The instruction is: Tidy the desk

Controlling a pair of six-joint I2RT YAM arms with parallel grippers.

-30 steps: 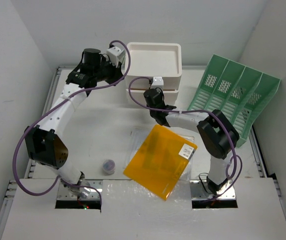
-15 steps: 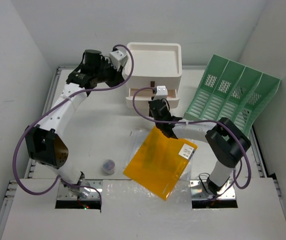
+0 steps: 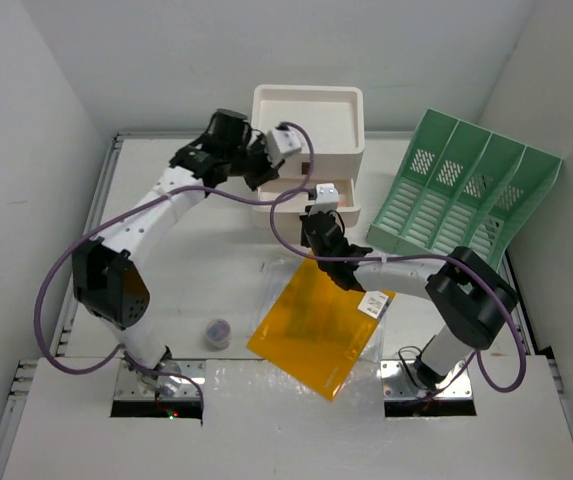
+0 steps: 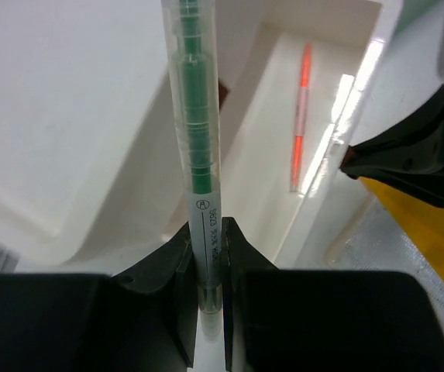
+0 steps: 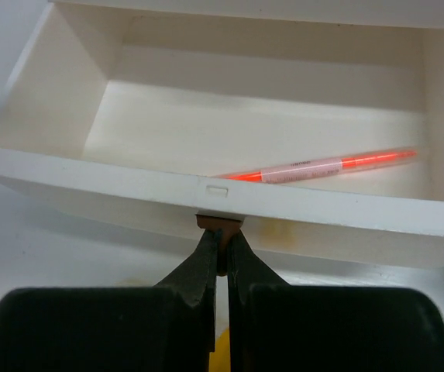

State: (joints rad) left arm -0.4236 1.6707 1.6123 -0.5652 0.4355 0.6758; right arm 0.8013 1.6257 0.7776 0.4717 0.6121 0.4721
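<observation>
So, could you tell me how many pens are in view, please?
2: a green pen clamped in the left gripper, and an orange pen lying in the open drawer. More may be hidden elsewhere.

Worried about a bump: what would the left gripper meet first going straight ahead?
Likely the white drawer box, near the edge of its open drawer, the held green pen touching first; depth unclear.

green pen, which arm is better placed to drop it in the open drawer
Left: the left pincer grips the green pen close to the open drawer; the right pincer is shut on the drawer's handle.
</observation>
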